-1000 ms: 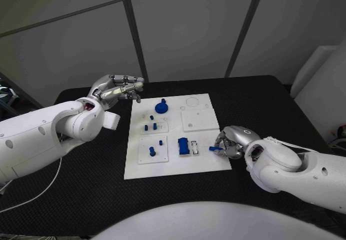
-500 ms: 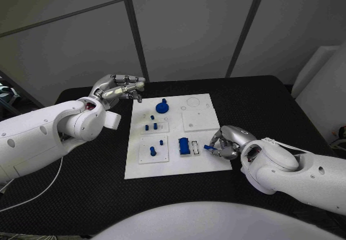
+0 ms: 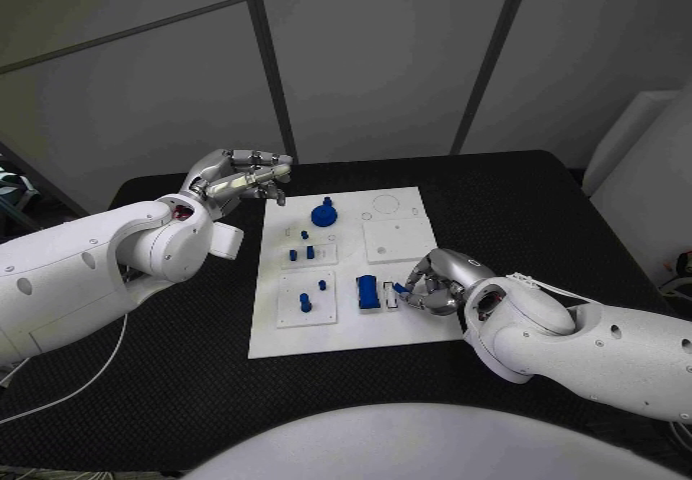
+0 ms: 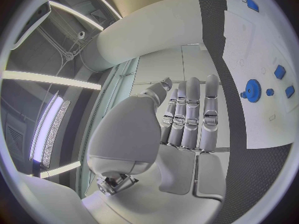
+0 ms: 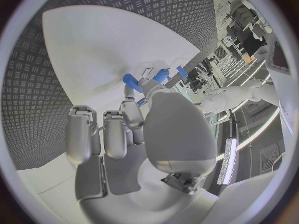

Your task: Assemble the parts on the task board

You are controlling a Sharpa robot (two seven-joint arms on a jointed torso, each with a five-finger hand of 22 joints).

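Carried leftward across the white board over the last second, the small blue peg now sits just beside the white slotted block near the board's front right part, pinched in the fingertips of the right hand, which has slid in from the board's right edge. From the right wrist camera the peg shows at the tips of the fingers, with another blue piece close by on the white surface. Left of the slotted block stands a larger blue block, and further left a blue knob and a short pin sit on a raised square. Toward the back of the board lie a row of small blue pins and a blue gear. The left hand has stayed where it was, hovering above the black bench off the board's far left corner, holding nothing, its fingers straight and lying side by side in its own wrist camera.
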